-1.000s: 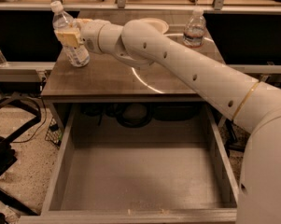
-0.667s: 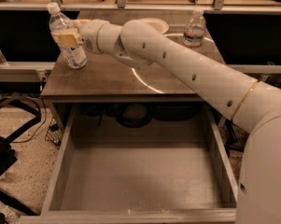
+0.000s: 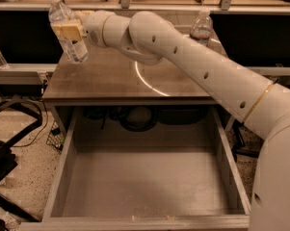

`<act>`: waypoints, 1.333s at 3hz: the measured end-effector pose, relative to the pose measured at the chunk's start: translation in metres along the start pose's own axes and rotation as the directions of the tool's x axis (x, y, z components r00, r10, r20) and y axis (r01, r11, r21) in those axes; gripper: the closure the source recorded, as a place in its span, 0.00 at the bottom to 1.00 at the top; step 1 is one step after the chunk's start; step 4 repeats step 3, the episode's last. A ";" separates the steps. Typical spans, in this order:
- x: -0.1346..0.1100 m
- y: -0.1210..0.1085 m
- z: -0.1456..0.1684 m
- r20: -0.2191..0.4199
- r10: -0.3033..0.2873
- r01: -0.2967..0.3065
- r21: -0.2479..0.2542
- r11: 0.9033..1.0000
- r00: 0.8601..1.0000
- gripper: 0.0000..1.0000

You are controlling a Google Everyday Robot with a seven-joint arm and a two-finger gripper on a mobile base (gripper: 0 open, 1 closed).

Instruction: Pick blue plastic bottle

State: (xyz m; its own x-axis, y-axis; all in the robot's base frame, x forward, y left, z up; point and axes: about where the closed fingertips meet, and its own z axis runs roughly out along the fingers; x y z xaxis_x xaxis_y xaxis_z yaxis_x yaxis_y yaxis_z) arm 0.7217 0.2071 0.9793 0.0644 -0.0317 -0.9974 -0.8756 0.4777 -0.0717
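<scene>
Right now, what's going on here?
The robot's arm reaches across to the table's far left corner. Its hand is closed around the middle of the blue bottle. The bottle is tilted and looks just clear of the tabletop. A second bottle stands untouched at the far right. The drawer below is pulled open.

no writing can be read. the bottle (image 3: 77, 48) has a pale label with a dark panel, illegible; the claw (image 3: 67, 30) grips it at the worktop's (image 3: 111, 81) far left corner. the far bottle's (image 3: 201, 25) band is illegible too.
</scene>
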 end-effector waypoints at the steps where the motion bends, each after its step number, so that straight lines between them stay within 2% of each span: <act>1: -0.042 -0.002 -0.011 0.056 -0.018 0.020 -0.038 0.999 0.998 1.00; 2: -0.125 -0.003 -0.031 0.159 -0.059 0.076 -0.100 0.992 0.985 1.00; 4: -0.125 -0.003 -0.031 0.159 -0.059 0.076 -0.100 0.992 0.985 1.00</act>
